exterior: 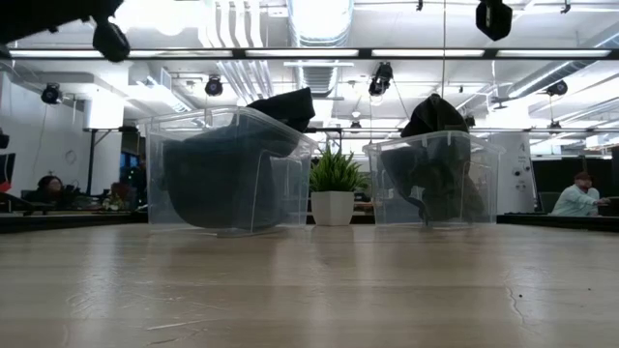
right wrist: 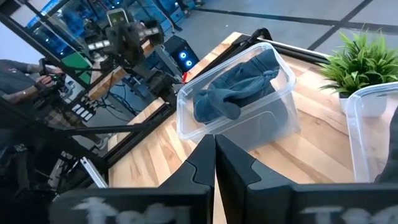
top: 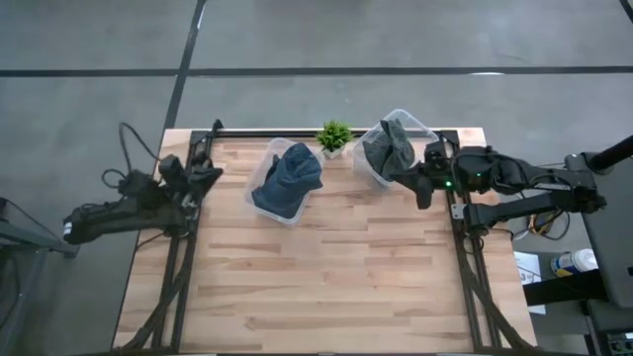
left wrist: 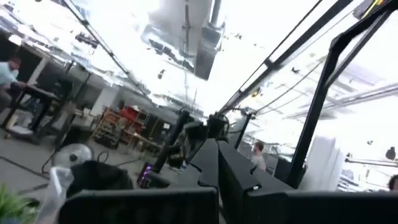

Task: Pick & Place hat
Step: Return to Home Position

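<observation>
Two bins are counted: left bin [top: 263, 160], right bin [top: 426, 125], caps [top: 289, 180] in each | one plant [top: 334, 135] | left gripper [left wrist: 217, 148], right gripper [right wrist: 214, 142] closed, nothing held.

left gripper [left wrist: 217, 147] tilts up toward the ceiling duct [left wrist: 186, 32] — jaws pressed together — a fan [left wrist: 73, 154] beyond.

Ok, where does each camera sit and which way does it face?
High: overhead, looking straight down on the table; both arms show, left tool at the table's left edge, right tool beside the right bin.
Low: at tabletop height, looking level across at both bins and the plant; no tool clearly shows.
Left wrist: tilted up at the ceiling; its shut fingers show.
Right wrist: faces the left bin; its shut fingers show.
Shared: high, low and right wrist all show the left bin.
</observation>
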Robot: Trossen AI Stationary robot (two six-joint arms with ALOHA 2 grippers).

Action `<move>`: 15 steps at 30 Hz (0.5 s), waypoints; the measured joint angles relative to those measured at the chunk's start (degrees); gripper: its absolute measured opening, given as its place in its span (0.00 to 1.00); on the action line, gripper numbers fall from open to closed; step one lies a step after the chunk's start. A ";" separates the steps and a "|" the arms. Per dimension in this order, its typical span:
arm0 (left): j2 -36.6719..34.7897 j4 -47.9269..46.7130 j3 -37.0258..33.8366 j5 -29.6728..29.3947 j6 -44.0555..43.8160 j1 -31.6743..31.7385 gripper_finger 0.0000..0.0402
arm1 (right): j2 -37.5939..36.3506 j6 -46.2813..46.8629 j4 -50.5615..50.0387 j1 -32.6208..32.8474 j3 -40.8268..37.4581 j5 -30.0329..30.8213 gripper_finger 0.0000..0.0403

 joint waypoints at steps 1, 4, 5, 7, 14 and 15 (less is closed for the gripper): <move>-1.11 -0.09 -1.04 -0.16 -0.40 0.02 0.00 | 0.14 0.00 0.10 0.00 0.00 0.25 0.02; -3.84 -0.66 -4.18 -0.41 -2.07 0.02 0.00 | 0.78 -0.03 0.18 0.00 0.46 0.56 0.02; -4.86 -0.59 -5.12 -0.49 -2.55 0.02 0.00 | 0.97 -0.07 0.28 0.00 0.73 0.57 0.02; -6.48 -0.33 -6.97 -0.72 -3.95 0.00 0.00 | 1.24 -0.09 0.25 0.00 1.27 0.57 0.02; -10.73 3.44 -13.01 -1.50 -6.00 0.02 0.00 | 1.24 -0.24 1.02 0.00 1.53 0.57 0.02; -11.17 4.26 -13.47 -1.70 -6.00 0.02 0.00 | 1.22 -0.22 1.26 0.00 1.53 0.56 0.02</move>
